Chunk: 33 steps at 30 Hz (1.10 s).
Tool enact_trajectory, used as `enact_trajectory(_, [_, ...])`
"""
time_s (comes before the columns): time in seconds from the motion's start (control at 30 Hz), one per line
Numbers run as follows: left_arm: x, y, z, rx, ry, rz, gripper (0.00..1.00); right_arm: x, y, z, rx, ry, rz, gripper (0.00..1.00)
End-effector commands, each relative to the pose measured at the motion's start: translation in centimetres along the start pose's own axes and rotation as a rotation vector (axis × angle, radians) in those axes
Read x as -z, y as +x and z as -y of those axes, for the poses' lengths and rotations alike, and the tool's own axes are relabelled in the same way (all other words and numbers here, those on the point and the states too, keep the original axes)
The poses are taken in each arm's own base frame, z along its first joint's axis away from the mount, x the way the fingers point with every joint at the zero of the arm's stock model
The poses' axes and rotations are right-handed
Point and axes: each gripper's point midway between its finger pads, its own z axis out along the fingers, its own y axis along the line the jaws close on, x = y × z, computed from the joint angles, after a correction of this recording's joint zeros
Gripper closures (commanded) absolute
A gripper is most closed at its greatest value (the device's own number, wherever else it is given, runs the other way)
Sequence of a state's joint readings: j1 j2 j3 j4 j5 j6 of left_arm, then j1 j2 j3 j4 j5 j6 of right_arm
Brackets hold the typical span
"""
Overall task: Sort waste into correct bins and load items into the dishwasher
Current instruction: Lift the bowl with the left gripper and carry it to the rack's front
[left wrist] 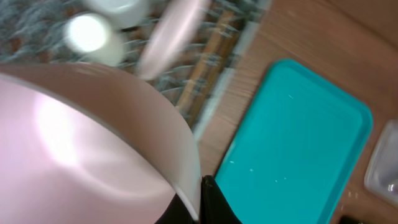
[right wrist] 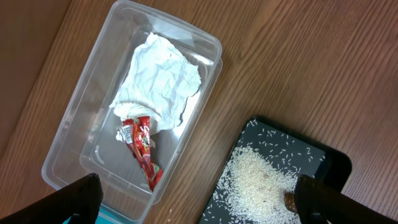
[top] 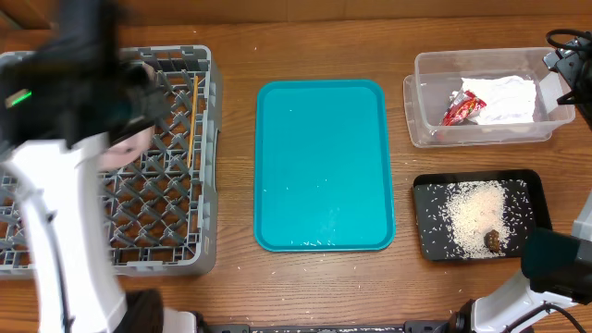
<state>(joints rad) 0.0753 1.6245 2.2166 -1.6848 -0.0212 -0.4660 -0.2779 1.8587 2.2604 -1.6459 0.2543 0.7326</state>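
My left gripper (left wrist: 200, 202) is shut on the rim of the large pink plate (left wrist: 81, 143) and holds it tilted over the grey dish rack (top: 148, 217). The plate shows under the left arm in the overhead view (top: 127, 148). The chopsticks (top: 192, 120) lie in the rack; blurred white dishes (left wrist: 87, 34) sit in it too. My right gripper (right wrist: 199, 193) is open and empty, above the wood between the clear tub (right wrist: 74, 143) and the black tray (right wrist: 323, 155). The tub holds the crumpled napkin (right wrist: 161, 81) and the red-and-white wrapper (right wrist: 142, 146). The black tray holds rice (right wrist: 261, 180) and a brown lump (right wrist: 290, 199).
A flat teal tray (top: 322, 166) lies mid-table with a few stray rice grains on it. The tub (top: 425, 120) is at the back right and the black tray (top: 427, 231) at the front right. The left arm's white link (top: 55, 231) crosses the rack's front.
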Motion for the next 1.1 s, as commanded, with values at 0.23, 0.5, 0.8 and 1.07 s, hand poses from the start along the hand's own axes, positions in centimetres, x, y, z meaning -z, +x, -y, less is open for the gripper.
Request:
enact_trajectory(0.23, [-0.9, -3.0, -6.0, 0.117, 0.829, 0.013, 0.96, 0.8, -0.5, 0.1, -0.003, -0.01, 0.029, 0.0])
enact_trajectory(0.5, [-5.9, -3.5, -11.0, 0.335, 1.066, 0.076, 0.96, 0.8, -0.5, 0.1, -0.002, -0.01, 0.029, 0.0])
enact_trajectory(0.8, [-11.8, -2.6, -14.2, 0.5, 1.183, 0.068, 0.96, 0.8, -0.5, 0.1, -0.003, -0.009, 0.029, 0.0])
enact_trajectory(1.07, [-15.3, -1.5, -16.1, 0.603, 1.162, 0.002, 0.96, 0.8, -0.5, 0.1, -0.002, -0.01, 0.029, 0.0])
